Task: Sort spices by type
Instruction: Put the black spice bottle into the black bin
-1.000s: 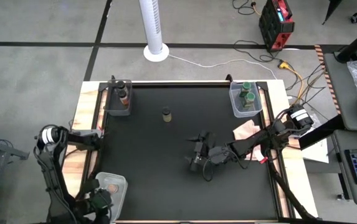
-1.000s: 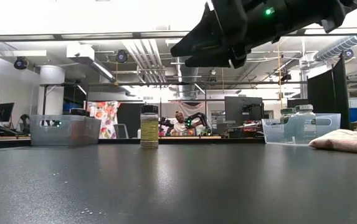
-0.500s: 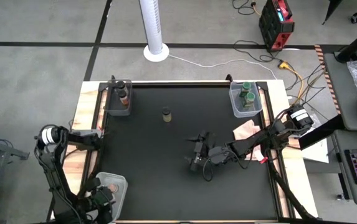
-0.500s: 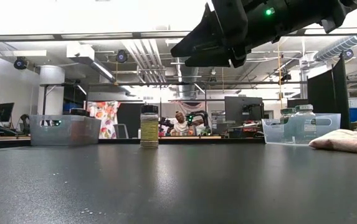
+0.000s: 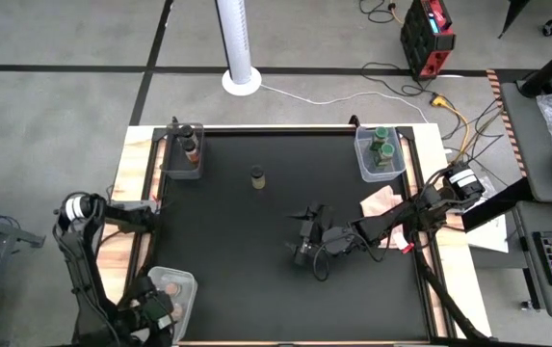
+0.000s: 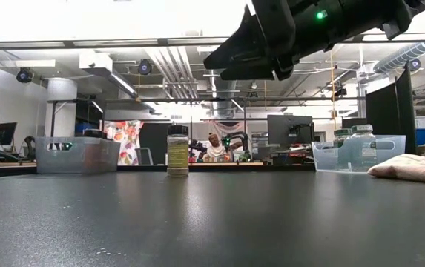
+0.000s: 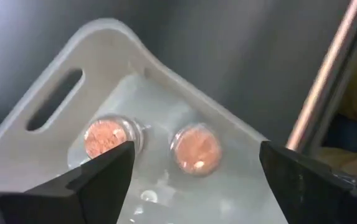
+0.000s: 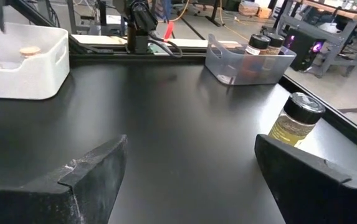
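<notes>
The left claw (image 7: 190, 180) hangs open over the white tub (image 7: 53, 106) at the near left corner of the counter (image 5: 237, 280), its two fingers spread wide with nothing between them. Two pinkish-topped jars (image 7: 109, 137) stand upright side by side inside that tub, close together but apart.

The right claw (image 5: 304, 236) hovers above the middle of the counter, a little toward the right edge, also open and empty; in the low view it hangs high above the surface.

One jar with a dark lid and yellowish contents (image 5: 257, 177) stands alone and upright on the bare counter, toward the far edge and left of centre, well apart from both claws. Two jars with dark lids (image 5: 190, 146) sit in the clear tub (image 5: 171, 166) at the far left corner. Two green-lidded jars (image 5: 382, 143) sit in the clear tub (image 5: 364, 162) at the far right corner. A pink cloth (image 5: 380, 202) lies by the right edge, near that tub.
</notes>
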Action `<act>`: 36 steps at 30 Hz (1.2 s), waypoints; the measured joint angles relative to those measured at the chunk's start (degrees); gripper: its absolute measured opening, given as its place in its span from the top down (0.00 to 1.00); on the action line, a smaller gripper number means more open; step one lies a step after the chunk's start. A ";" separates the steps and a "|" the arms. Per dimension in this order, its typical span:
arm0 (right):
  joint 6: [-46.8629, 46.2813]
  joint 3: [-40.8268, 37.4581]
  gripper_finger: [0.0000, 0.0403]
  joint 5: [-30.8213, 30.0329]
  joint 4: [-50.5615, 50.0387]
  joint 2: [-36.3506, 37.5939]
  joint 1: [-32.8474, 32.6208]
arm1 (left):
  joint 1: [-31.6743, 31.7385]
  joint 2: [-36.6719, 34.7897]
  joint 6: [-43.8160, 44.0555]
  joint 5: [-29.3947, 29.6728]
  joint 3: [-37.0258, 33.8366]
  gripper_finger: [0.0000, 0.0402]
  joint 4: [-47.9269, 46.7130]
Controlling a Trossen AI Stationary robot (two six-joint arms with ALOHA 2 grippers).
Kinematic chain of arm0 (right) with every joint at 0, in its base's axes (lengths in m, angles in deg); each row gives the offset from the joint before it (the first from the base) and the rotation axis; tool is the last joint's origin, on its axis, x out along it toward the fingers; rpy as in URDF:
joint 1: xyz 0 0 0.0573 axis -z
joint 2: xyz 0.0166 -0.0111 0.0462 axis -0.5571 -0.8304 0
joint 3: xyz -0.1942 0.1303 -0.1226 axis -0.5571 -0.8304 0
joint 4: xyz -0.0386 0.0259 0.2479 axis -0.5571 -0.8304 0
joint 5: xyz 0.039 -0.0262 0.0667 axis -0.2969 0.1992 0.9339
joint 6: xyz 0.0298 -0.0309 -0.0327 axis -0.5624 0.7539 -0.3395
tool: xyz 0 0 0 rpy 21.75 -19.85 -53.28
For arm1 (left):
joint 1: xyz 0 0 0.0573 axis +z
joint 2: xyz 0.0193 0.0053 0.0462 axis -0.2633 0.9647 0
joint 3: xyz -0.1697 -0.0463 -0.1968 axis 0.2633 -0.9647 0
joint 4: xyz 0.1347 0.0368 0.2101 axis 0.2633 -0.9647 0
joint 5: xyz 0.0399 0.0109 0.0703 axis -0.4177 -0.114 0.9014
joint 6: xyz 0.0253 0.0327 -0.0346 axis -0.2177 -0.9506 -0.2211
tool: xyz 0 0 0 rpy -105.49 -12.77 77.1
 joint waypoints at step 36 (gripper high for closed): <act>-11.27 -3.54 0.15 -4.86 -29.28 15.44 1.24 | 56.33 -10.98 -100.71 16.43 1.46 0.22 20.14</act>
